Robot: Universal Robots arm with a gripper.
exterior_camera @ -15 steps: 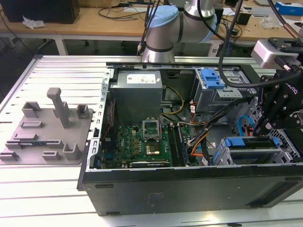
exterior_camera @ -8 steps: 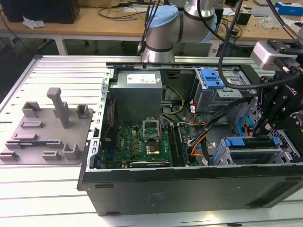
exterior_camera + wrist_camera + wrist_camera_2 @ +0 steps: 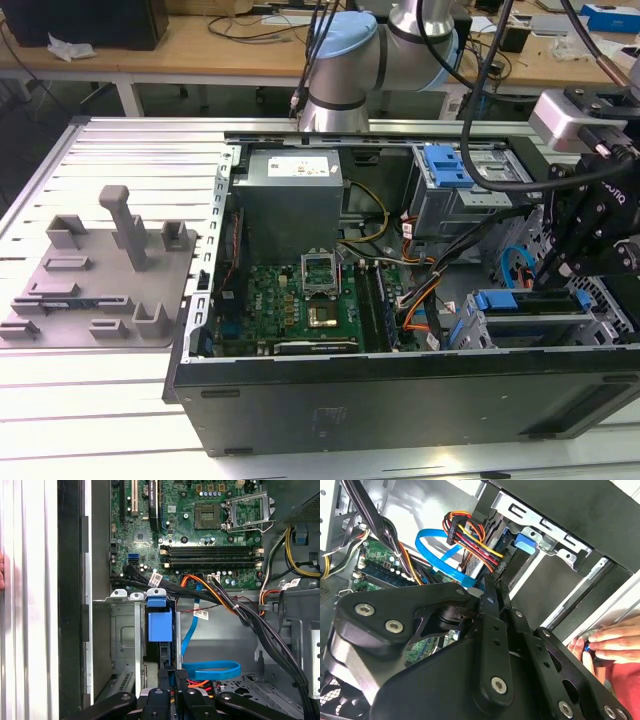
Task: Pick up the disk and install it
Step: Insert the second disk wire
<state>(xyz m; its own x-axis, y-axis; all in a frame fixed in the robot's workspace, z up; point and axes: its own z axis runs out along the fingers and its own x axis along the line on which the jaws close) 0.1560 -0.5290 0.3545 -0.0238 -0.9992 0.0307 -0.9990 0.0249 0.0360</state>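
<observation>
The disk (image 3: 525,300) stands on edge in the grey drive cage (image 3: 600,300) at the exterior view's right end of the open computer case, its bright blue carrier showing as a long bar. In the first wrist view the carrier's blue end (image 3: 160,622) sits in the cage slot. My gripper (image 3: 552,278) hangs straight over that bar, tips down at it. In both wrist views the black fingers (image 3: 162,677) lie close together, shut, in line with the slot; my gripper (image 3: 487,585) ends beside the blue data cable (image 3: 435,550). Whether the tips pinch the carrier is hidden.
The motherboard (image 3: 300,300) and power supply (image 3: 290,200) fill the case's left half. A blue latch on a grey bay (image 3: 445,165) sits at the back. Cable bundles (image 3: 225,600) run beside the cage. A grey fixture (image 3: 100,270) lies at the left. A person's hand (image 3: 615,640) is out past the case edge.
</observation>
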